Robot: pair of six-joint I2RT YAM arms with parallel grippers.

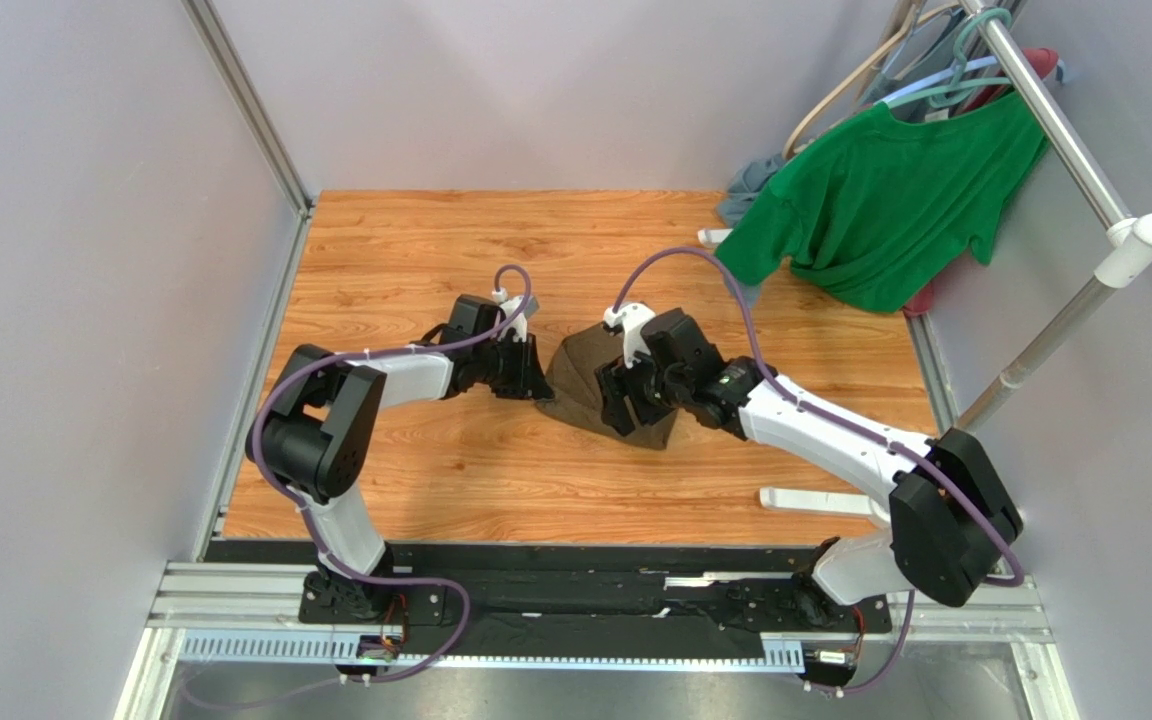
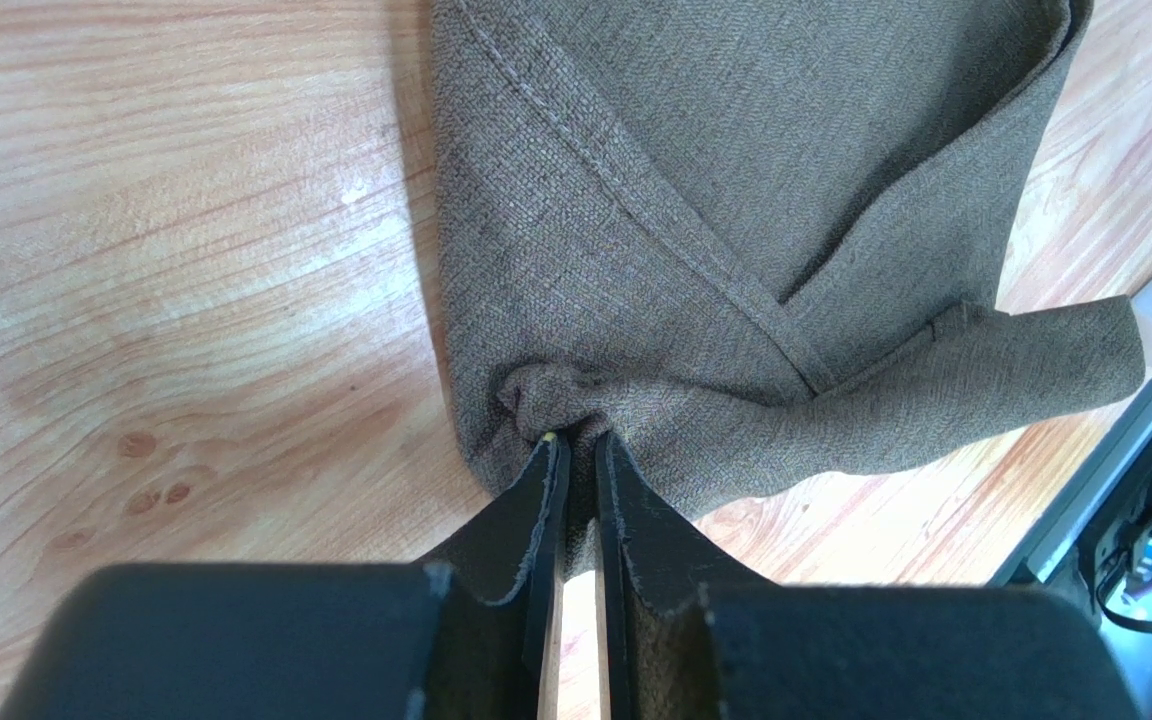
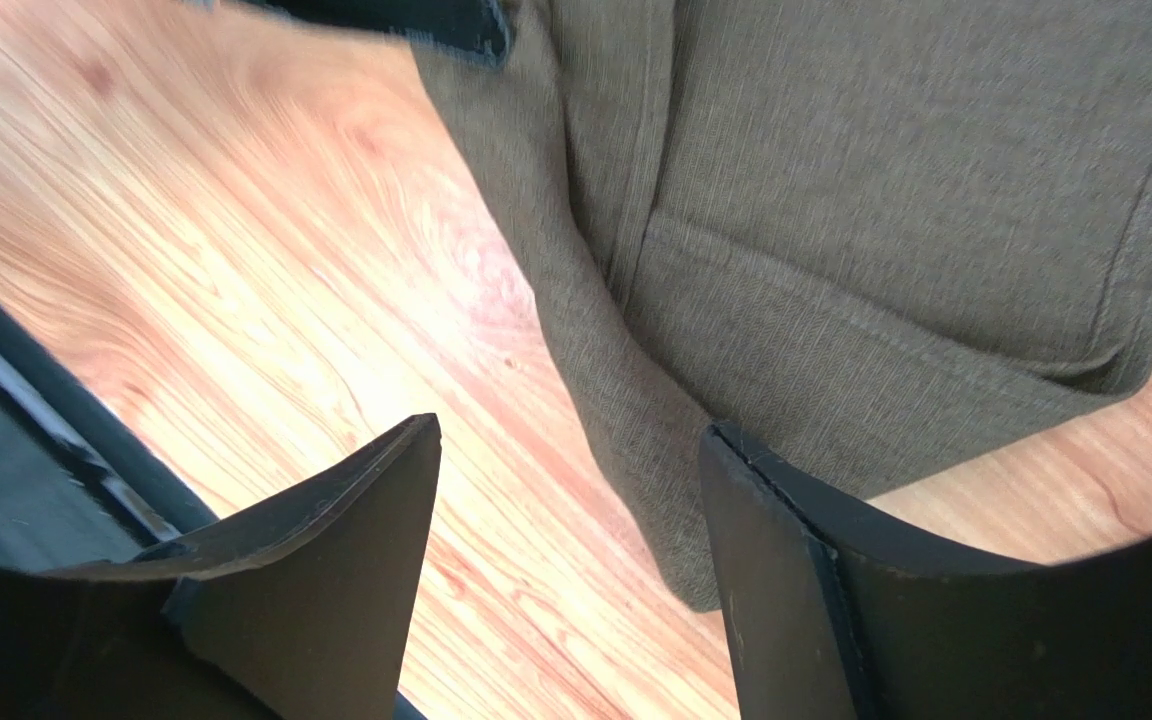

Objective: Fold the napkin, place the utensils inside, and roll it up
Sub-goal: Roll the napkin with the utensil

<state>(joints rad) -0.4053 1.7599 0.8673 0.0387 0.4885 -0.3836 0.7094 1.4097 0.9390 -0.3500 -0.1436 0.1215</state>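
The napkin is a dark olive-brown cloth lying bunched and partly folded in the middle of the wooden table. My left gripper reaches in from the left and is shut on the napkin's gathered left edge; cloth is pinched between the fingertips of the left gripper. Folded layers and a hem of the napkin spread beyond it. My right gripper hovers over the napkin's right side. In the right wrist view the right gripper is open, with a napkin corner hanging by the right finger. The utensils are out of view.
A bright green T-shirt hangs on a metal rack at the back right, with a grey-blue garment behind it. A white bar lies on the table near the right arm. Grey walls enclose the table.
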